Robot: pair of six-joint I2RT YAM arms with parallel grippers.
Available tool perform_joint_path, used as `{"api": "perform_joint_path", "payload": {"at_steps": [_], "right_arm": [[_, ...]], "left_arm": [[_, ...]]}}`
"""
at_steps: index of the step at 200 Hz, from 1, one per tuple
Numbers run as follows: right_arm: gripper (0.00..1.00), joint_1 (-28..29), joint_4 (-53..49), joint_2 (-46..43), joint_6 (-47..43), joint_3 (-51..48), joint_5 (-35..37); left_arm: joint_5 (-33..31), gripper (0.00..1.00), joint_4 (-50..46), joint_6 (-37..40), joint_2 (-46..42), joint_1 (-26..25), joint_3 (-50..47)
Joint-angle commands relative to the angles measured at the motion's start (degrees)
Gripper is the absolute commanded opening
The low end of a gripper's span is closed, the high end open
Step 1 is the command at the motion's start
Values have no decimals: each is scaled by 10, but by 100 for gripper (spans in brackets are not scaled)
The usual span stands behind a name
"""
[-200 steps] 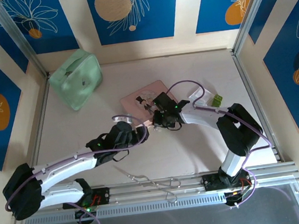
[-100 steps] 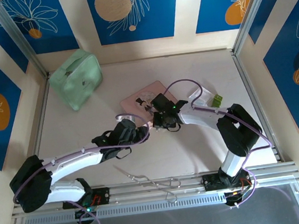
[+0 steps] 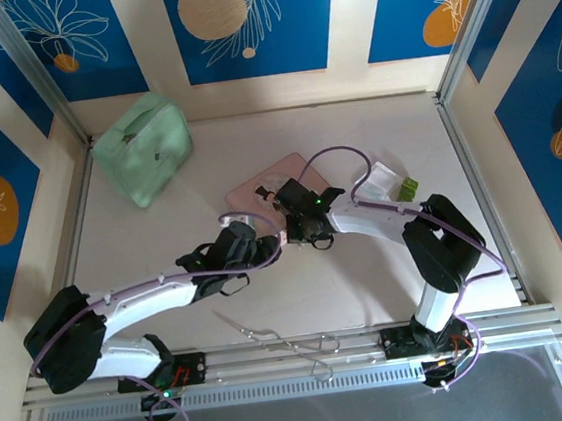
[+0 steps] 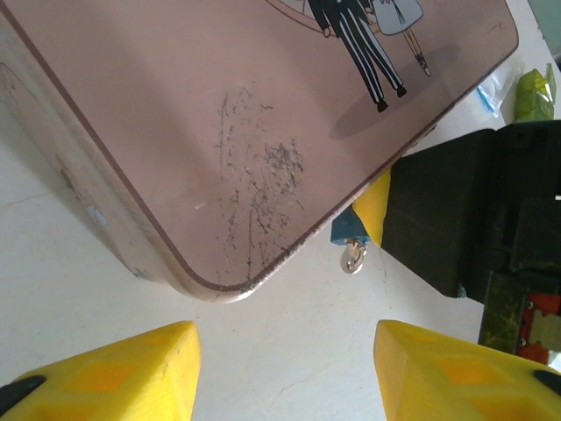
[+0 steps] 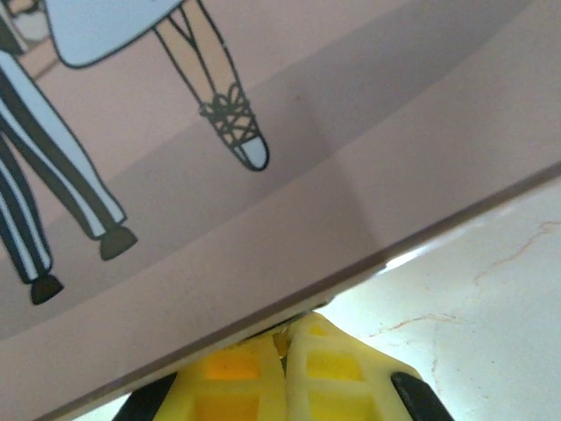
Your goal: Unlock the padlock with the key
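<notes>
The pink picture tin (image 4: 219, 114) lies mid-table. At its near corner a yellow fingertip (image 4: 375, 203) of my right gripper (image 3: 298, 231) pinches the padlock (image 4: 349, 241), a small blue bit with a silvery round piece hanging below it. In the right wrist view the right gripper (image 5: 285, 355) is shut, its tips tucked under the tin's edge (image 5: 368, 219). My left gripper (image 4: 280, 373) is open just short of the tin's corner, over bare table, with the padlock a little ahead and to the right of it. From above, the left gripper (image 3: 265, 244) sits beside the right one. The key is hidden.
A mint green pouch (image 3: 144, 149) sits at the back left. A long thin wire tool (image 3: 274, 337) lies by the near rail. A white packet (image 3: 383, 178) and a green one (image 3: 406, 188) lie to the right of the tin. Frame posts edge the table.
The left arm has reached further toward the tin's corner and its jaws have narrowed. The right gripper has shifted slightly left, staying shut.
</notes>
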Motion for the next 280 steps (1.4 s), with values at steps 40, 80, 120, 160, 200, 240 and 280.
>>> {"api": "perform_joint_path", "payload": {"at_steps": [40, 80, 120, 160, 200, 240, 280], "right_arm": [[2, 5, -39, 7, -29, 32, 27], [19, 9, -35, 6, -35, 30, 28], [26, 9, -47, -10, -42, 32, 44], [26, 2, -46, -50, -50, 22, 52], [18, -14, -4, -109, -47, -42, 47], [18, -48, 50, -164, -36, -118, 4], [17, -51, 53, -171, -36, -130, -1]], "left_arm": [[25, 51, 18, -12, 9, 7, -12], [46, 50, 38, -24, 29, 7, -13], [46, 50, 38, -22, 33, 7, -7], [47, 48, 39, -26, 40, 11, -10], [68, 47, 34, -23, 52, 27, -4], [82, 44, 31, -14, 71, 30, 10], [58, 43, -19, -7, 72, 38, 28]]}}
